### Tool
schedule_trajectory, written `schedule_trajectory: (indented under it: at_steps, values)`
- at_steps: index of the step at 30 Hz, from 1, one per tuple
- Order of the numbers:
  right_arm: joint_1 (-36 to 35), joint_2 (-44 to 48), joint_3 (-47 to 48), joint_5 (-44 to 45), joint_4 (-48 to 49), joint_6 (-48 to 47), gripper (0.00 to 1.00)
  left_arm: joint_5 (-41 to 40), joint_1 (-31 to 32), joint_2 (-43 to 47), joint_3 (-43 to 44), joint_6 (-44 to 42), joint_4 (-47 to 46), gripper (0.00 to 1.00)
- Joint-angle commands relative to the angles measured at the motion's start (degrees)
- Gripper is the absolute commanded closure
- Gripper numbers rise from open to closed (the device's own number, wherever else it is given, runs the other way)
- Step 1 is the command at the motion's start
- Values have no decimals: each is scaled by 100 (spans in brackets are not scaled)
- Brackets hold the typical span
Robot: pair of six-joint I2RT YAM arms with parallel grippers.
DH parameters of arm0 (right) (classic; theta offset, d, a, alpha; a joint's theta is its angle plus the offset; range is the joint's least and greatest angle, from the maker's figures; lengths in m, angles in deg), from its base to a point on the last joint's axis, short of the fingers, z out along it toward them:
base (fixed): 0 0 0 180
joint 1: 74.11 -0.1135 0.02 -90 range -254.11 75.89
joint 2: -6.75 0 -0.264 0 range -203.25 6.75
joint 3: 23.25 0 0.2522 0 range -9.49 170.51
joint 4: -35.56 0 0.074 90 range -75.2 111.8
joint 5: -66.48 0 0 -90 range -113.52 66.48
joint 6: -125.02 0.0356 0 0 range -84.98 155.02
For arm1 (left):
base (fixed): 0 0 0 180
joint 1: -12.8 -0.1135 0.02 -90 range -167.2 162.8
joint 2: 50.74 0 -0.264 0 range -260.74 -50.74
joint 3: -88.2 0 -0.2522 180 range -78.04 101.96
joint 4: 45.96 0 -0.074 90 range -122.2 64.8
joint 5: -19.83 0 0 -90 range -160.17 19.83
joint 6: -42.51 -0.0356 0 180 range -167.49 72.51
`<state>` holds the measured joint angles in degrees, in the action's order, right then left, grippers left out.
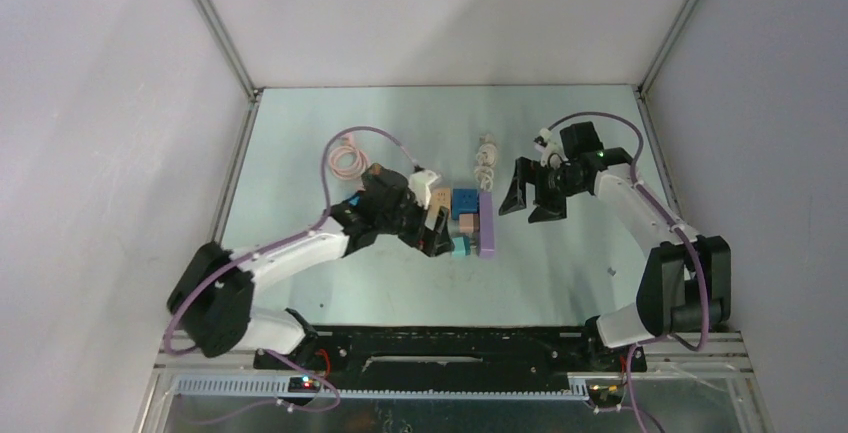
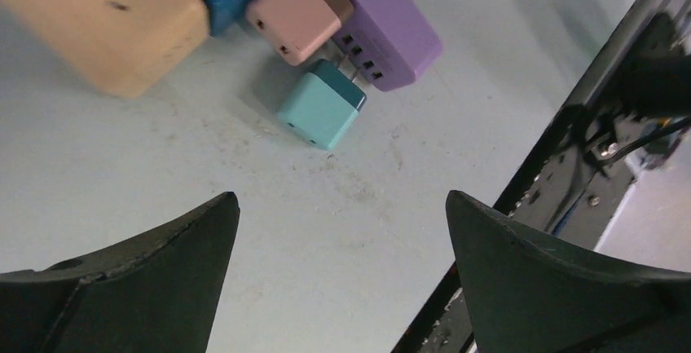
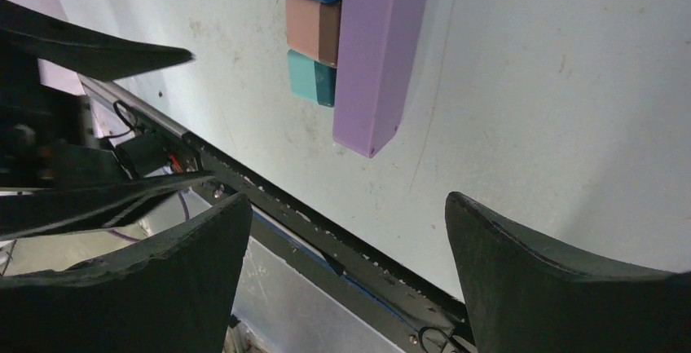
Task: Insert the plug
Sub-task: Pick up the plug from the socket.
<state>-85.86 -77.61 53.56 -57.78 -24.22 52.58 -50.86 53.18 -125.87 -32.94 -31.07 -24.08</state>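
**A:** Looking down from the top camera, the purple power strip lies mid-tabletop, running from the near edge toward the far edge, with three plugs along its left side.

**B:** And the teal plug is the nearest of them, right at the strip's near end. Behind it come the pink plug and the blue plug.

**A:** Just left of that row hovers the left gripper, jaws spread wide, nothing in them. Right of the strip sits the right gripper, also spread and empty.

**B:** Over to the left wrist! Jaws wide apart above bare tabletop, the teal plug ahead of them, metal prongs showing between it and the strip.

**A:** So it's not flush. There's a tan block beside the blue plug too.

**B:** Right wrist now. Jaws parted and empty, the strip's near end ahead, and the teal plug peeking out along its other side.
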Motion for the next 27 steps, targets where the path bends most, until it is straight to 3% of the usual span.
schedule_trajectory:
  at_steps: [1,9,21,24,27]
  values:
    - [202,275,14,-94,-84,-55,9,102,471,-837,681,-964,-181,0]
    - [487,328,13,-264,-208,-189,9,-267,872,-1928,1509,-2159,131,0]
    - [652,301,15,-479,-276,-301,10,-1482,1165,-2650,1515,-3096,43,1]
    - [656,273,14,-530,-293,-335,10,-1592,1168,-2923,1679,-3223,167,8]
    - [656,269,15,-587,-300,-356,10,-1483,1170,-3230,1926,-3378,443,31]
